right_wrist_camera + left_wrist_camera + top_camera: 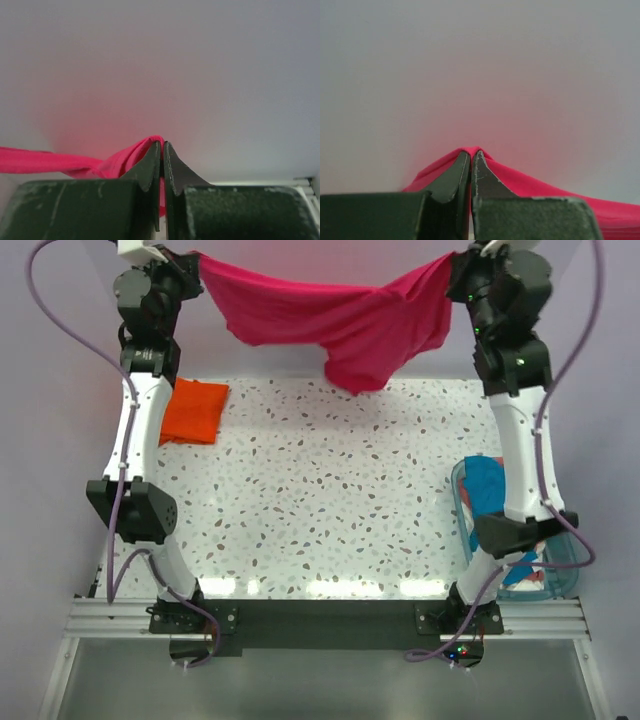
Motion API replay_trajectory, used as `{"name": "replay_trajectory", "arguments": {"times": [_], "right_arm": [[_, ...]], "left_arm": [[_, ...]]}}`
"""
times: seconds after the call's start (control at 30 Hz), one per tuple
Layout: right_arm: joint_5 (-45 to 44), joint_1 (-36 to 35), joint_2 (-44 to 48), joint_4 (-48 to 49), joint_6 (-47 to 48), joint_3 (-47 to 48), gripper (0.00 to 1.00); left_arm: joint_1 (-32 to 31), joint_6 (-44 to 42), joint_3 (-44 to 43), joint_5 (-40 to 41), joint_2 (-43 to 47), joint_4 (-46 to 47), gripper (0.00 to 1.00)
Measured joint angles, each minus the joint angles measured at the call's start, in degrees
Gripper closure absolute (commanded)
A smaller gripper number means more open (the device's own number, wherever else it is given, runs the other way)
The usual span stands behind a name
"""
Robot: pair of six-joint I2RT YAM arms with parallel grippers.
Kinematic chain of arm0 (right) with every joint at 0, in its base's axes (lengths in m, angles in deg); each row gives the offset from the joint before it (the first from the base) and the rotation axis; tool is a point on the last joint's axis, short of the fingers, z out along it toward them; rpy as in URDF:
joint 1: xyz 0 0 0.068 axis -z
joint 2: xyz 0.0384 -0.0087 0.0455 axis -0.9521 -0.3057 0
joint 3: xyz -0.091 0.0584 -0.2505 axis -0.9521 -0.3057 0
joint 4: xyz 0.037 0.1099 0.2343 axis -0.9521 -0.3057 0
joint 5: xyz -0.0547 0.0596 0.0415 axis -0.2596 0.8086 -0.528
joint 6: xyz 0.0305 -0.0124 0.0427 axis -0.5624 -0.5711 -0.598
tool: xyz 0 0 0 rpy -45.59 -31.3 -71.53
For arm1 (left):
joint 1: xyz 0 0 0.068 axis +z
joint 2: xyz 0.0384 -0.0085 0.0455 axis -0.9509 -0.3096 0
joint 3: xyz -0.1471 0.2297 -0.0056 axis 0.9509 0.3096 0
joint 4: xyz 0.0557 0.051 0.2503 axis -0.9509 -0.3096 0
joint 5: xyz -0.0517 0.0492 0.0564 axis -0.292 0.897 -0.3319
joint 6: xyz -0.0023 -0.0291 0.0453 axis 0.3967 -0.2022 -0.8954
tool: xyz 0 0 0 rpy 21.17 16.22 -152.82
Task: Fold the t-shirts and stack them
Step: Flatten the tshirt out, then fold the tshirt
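Note:
The magenta-red t-shirt (330, 315) hangs spread in the air at the back of the table, sagging in the middle. My left gripper (197, 262) is shut on its left corner; the cloth (530, 182) shows pinched between the fingers in the left wrist view. My right gripper (452, 265) is shut on its right corner, with the cloth (100, 162) in the right wrist view. A folded bright orange t-shirt (195, 410) lies flat at the table's far left. A teal-blue shirt (487, 485) and salmon-pink cloth (530, 575) lie in the tub.
A clear blue-rimmed plastic tub (462, 505) stands at the table's right edge, partly hidden by the right arm. The speckled white table (330, 500) lies below the hanging shirt. A pale wall stands behind.

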Motion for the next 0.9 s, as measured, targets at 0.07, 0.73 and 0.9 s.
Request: {"name": "replay_trajectory", "arguments": {"times": [0.07,0.73,0.9], "right_arm": [[0.0,-0.3,4.3,2.2,0.3,-0.9,1.00],[9.7,-0.9,40.9,5.9,-19.6,-99.4,1.00],[12.1,-2.0,50.0,1.4,-22.3,-102.3,1.00]], "left_arm": [[1.0,0.6,4.9,-0.3,3.8,2.4,1.00],[1.6,18.9,91.6,0.2,33.4,15.9,1.00],[0.7,24.4,103.8,3.4,39.6,13.2,1.00]]}}
